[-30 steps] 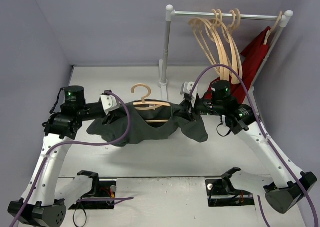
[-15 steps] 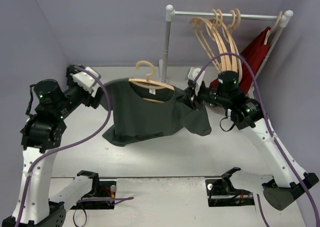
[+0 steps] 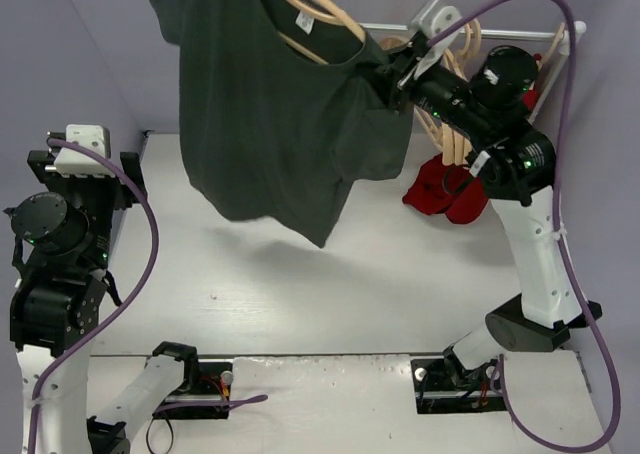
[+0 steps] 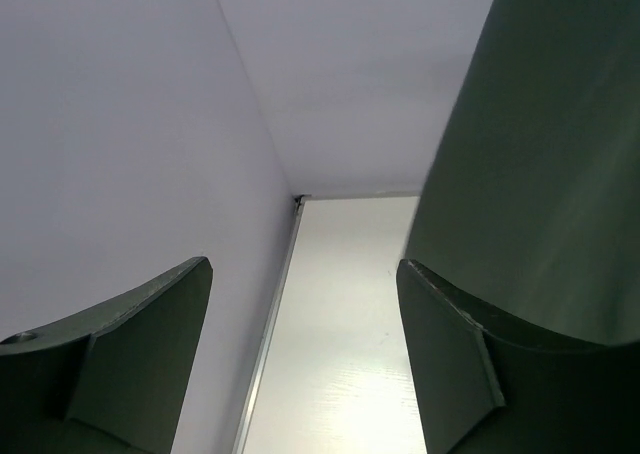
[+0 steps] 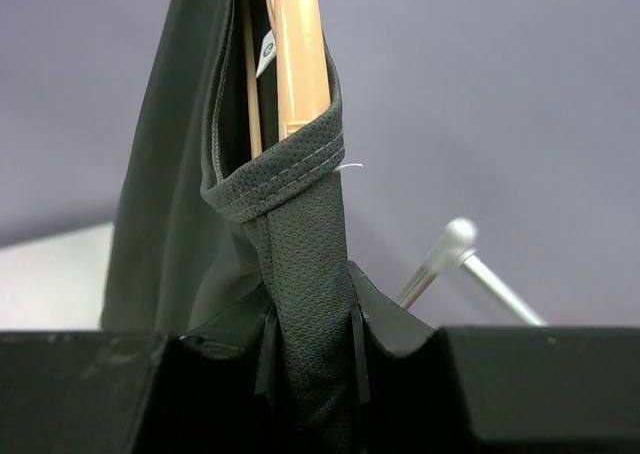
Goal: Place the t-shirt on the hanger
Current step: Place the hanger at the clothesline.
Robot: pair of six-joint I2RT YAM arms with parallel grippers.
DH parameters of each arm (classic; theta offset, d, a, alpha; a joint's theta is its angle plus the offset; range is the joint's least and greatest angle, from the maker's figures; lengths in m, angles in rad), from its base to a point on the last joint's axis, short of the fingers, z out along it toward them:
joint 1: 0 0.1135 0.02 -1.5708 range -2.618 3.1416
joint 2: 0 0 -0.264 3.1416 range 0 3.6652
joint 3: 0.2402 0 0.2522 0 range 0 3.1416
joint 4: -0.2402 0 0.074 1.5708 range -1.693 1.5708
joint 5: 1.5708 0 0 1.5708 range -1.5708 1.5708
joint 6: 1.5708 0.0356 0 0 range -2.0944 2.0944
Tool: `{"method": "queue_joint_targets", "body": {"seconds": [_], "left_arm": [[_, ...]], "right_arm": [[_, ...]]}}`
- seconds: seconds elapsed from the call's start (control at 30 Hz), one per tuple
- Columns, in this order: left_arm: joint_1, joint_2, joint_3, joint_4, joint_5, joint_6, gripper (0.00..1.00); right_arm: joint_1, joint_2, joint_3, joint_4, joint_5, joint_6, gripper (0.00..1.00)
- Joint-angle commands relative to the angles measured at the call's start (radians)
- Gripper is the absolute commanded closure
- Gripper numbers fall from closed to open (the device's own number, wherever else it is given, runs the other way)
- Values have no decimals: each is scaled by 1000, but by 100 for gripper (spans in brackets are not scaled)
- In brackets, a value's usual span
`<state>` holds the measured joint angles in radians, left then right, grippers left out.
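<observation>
The dark grey-green t-shirt (image 3: 270,124) hangs in the air at the top of the top view, draped over the pale wood hanger (image 3: 320,19), whose hook runs off the top edge. My right gripper (image 3: 385,69) is raised high and shut on the t-shirt's right shoulder. The right wrist view shows the cloth (image 5: 300,234) pinched between the jaws of that gripper (image 5: 310,314), with the hanger arm (image 5: 298,54) rising from the collar. My left gripper (image 3: 85,164) is raised at the far left, open and empty (image 4: 305,264). The shirt's edge (image 4: 540,174) shows to its right.
A metal clothes rail (image 3: 560,34) stands at the back right, behind my right arm, with several spare wooden hangers (image 3: 450,114) on it. A bright red garment (image 3: 445,189) hangs below them. The rail's end knob (image 5: 455,239) shows in the right wrist view.
My right gripper has lifted the t-shirt and hanger higher and toward the rail. My left gripper has let go of the shirt and pulled back to the left.
</observation>
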<state>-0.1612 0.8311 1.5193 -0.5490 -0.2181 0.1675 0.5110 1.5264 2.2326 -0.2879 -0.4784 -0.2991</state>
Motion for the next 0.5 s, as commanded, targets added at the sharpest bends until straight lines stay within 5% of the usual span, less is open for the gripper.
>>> {"method": "queue_joint_targets", "body": {"seconds": [0.0,0.17,0.47], "left_arm": [[5,-1,-37,79,-68,-42,30],[5,-13,-102,92,-55,-61,30],[5,23,-141,98,55,-114,30]], "right_arm": [[-2,-77,29,168,30,40,100],[-3,-242,-200,180,100,21,100],[-3,-544,-595,182,444,-16,100]]}}
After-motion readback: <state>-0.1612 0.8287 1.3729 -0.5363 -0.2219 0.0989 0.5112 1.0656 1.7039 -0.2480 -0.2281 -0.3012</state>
